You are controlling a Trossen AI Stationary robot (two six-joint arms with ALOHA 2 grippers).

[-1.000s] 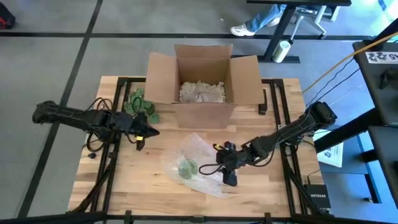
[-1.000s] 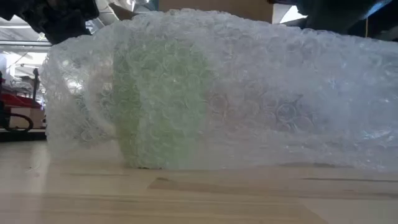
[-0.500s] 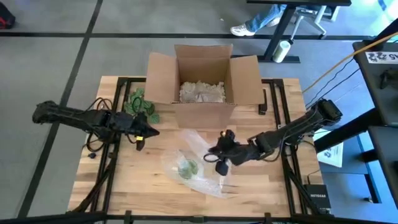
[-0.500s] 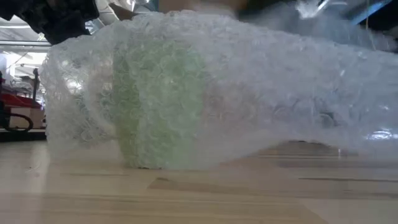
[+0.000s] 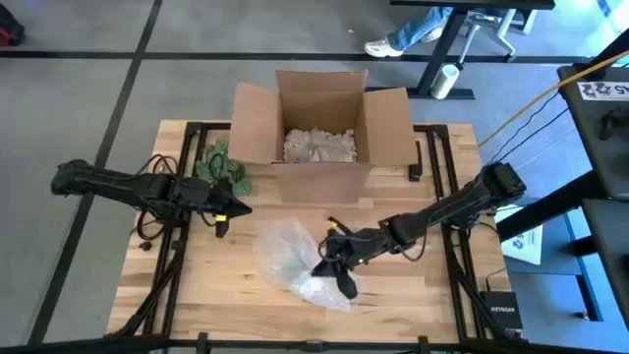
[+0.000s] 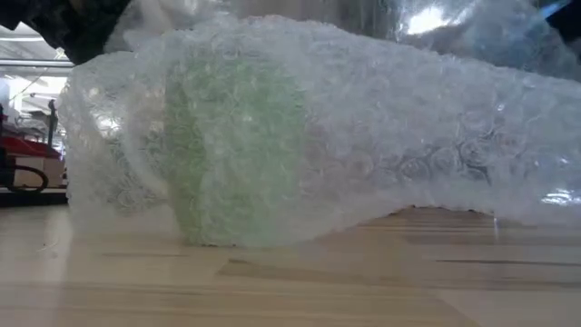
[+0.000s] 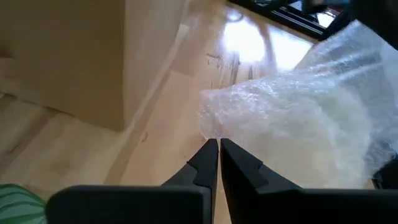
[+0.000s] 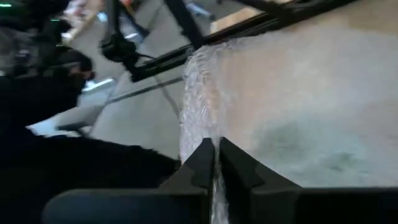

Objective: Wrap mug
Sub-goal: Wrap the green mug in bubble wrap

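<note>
Mug [image 6: 238, 150] feels heavy, breakable; bubble wrap [image 5: 290, 258] is limp, slippery. My right pincer [image 5: 332, 264] pinches its edge; left pincer [image 5: 228, 211] is closed, empty.

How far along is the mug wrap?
Done: green mug sits inside the bubble wrap. In hand: right pincer shut on the wrap's edge, folding it over. Left pincer waits shut beside it. Left: closing the wrap; cardboard box stands open.

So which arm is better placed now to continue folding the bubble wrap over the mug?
The right arm. Its gripper is already at the bubble wrap, shut on the sheet's edge beside the green mug. The left gripper is shut on nothing, apart from the wrap, near the cardboard box.
</note>
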